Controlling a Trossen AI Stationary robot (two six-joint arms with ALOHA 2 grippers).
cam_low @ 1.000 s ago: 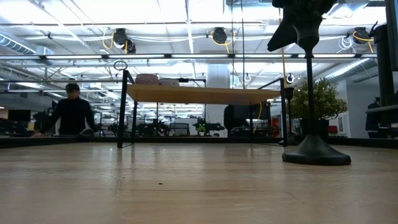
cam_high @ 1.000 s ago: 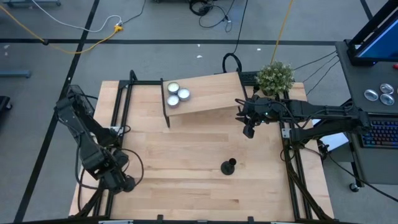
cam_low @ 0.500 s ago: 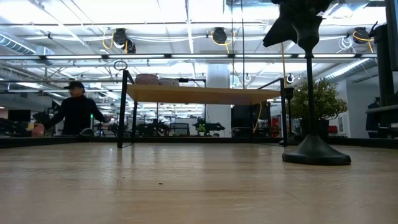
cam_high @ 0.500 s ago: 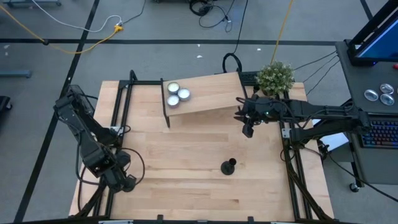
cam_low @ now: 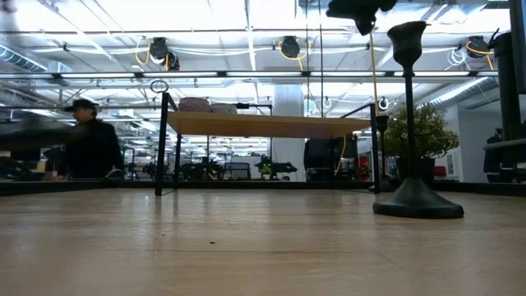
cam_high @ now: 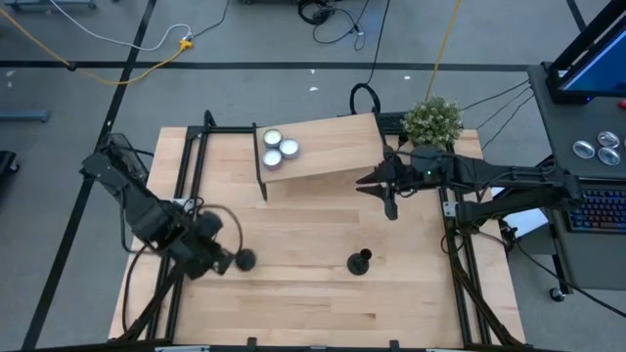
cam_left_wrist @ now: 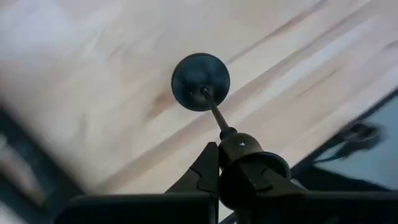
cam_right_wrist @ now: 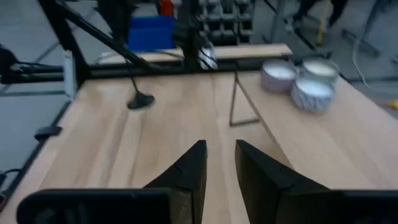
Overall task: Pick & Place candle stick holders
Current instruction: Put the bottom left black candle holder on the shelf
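Left fingers: closed on the cup end of a candle stick holder; the left gripper grips it at the top, with stem and round base pointing away from the wrist.
Held holder, position: in the high view its base shows at the table's 8 o'clock sector, just beside the left gripper. The base hangs above the table.
Right fingers: narrow gap, nothing between them; the right gripper hovers over the table at 2 o'clock, near the raised shelf.
Second holder: upright on the table at 5 o'clock, clear of both arms; in the low view it stands on its base.
Third holder: not identified in any view.
Shelf contents: three small round tins at its 9 o'clock end.
Step in hand (judgement): carry of the gripped holder toward the right gripper for a handover.
Procedure note: keep the stem vertical during travel. The grip is high on a slender part, so the base may swing; move slowly.
Release note: open once the right gripper has closed on the holder.
Background: a person beyond the table.
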